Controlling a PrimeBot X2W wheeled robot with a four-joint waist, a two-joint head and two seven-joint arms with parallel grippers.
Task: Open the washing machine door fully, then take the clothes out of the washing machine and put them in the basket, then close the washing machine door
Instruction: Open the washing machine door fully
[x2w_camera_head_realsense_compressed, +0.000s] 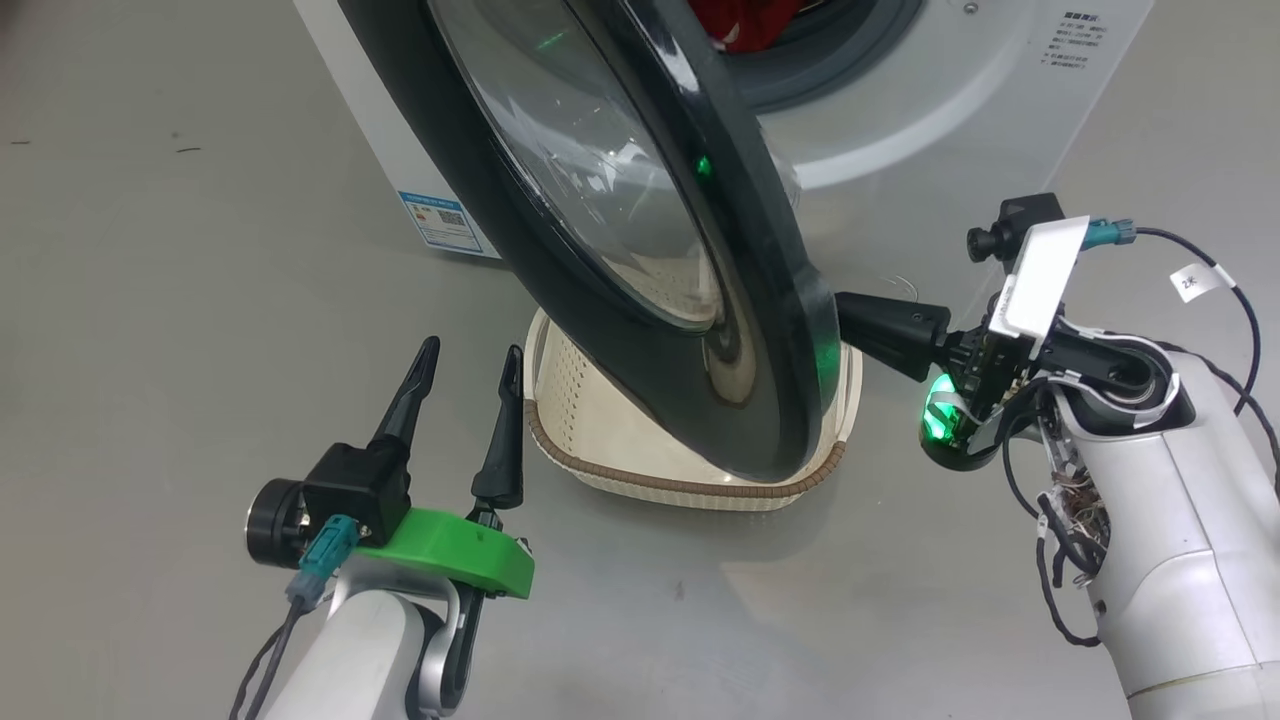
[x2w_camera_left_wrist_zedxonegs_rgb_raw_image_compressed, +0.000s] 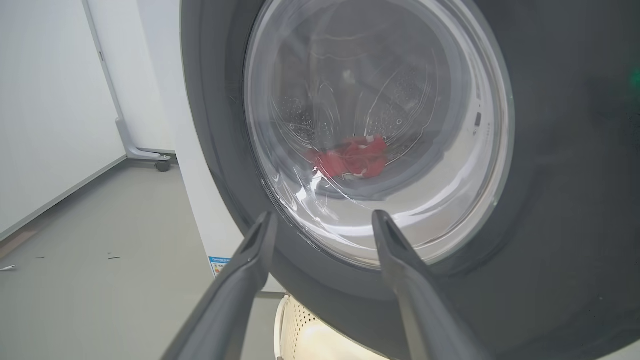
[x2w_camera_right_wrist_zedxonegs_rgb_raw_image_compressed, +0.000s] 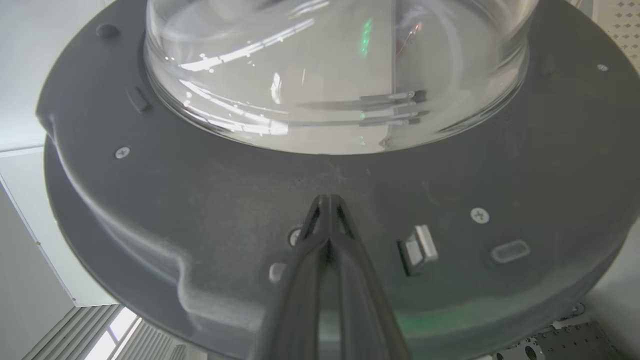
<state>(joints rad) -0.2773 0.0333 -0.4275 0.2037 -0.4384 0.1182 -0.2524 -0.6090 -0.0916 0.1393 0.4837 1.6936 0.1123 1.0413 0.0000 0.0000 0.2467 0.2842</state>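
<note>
Head view: the washing machine door (x2w_camera_head_realsense_compressed: 640, 230) stands part open, hanging over the basket (x2w_camera_head_realsense_compressed: 600, 440) on the floor. The right tool (x2w_camera_head_realsense_compressed: 848, 318), fingers pressed together and empty, meets the door's inner side near its rim. The left tool (x2w_camera_head_realsense_compressed: 472, 352), spread wide and empty, sits apart on the outer side.

Left wrist view: red clothes (x2w_camera_left_wrist_zedxonegs_rgb_raw_image_compressed: 352, 157) show through the glass, straight ahead.

Right wrist view: the tips seem to touch the inner face, below the glass, beside the latch (x2w_camera_right_wrist_zedxonegs_rgb_raw_image_compressed: 417, 250). The right arm is nearer, so a push there should open the door wider.

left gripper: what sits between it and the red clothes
The washing machine door: the left wrist view shows the clothes through its glass, beyond the left gripper.
</note>
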